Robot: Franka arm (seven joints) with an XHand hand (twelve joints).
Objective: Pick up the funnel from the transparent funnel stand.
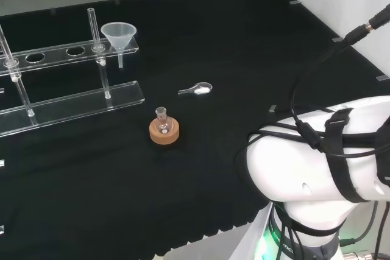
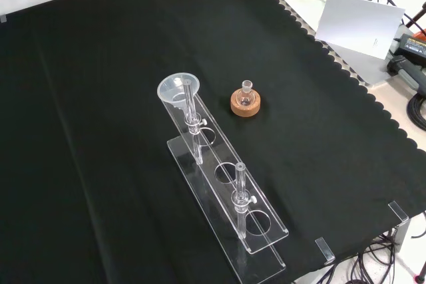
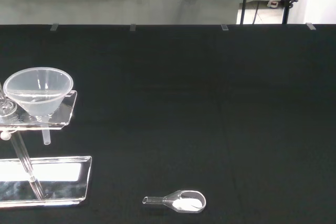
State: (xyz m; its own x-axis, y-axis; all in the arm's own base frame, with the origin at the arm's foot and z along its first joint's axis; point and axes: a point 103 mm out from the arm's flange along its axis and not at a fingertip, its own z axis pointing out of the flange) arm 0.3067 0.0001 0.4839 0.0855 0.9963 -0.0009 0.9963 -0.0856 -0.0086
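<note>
A clear plastic funnel sits upright in the end hole of the transparent funnel stand, its stem hanging below the upper shelf. In the front view the funnel is at the far end of the stand, which runs toward the camera. In the wrist view the funnel rests at the end of the stand's shelf, some way off across the cloth. Two thin glass posts rise from the stand.
A small glass flask on a cork ring stands near the stand's end, as the front view also shows. A glass scoop with a white glare on it lies on the cloth. The arm's white links bulk at the head view's lower right.
</note>
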